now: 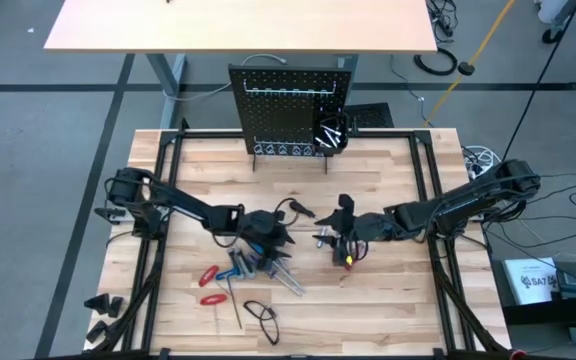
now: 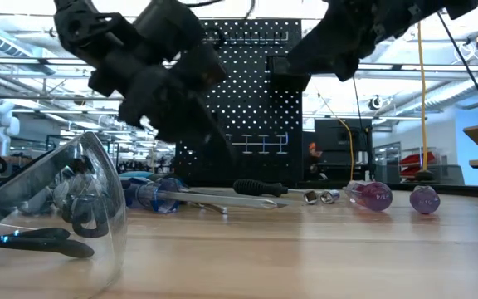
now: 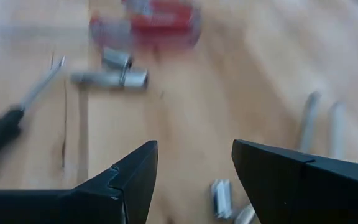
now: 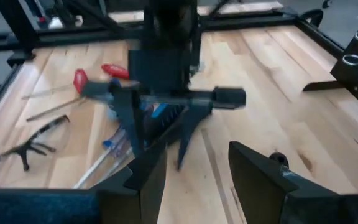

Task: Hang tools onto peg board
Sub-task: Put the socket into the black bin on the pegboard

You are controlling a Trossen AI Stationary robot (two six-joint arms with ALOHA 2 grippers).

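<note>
From above, we've got the left hand (image 1: 268,232) low over the pile of tools (image 1: 258,265) at lower centre of the bench (image 1: 388,300), and the right hand (image 1: 346,240) just right of it, over a small tool with a yellow tip. The peg board (image 1: 290,110) stands at the bench's far edge, top centre, well apart from both. We worry the left hand could shove the heap rather than pick one tool, they lie so tangled.

At bench level, a blue-handled screwdriver (image 2: 189,198) and a black-handled one (image 2: 260,188) lie flat mid-frame, two purple handles (image 2: 397,198) to the right, safety glasses (image 2: 48,203) big at left.

Left wrist: fingers (image 3: 129,186) apart, nothing between them, silver bits (image 3: 120,68) at upper left, easy to roll away.

Right wrist: fingers (image 4: 260,174) apart and empty too, with the other arm close ahead, so we fear a clash.
</note>
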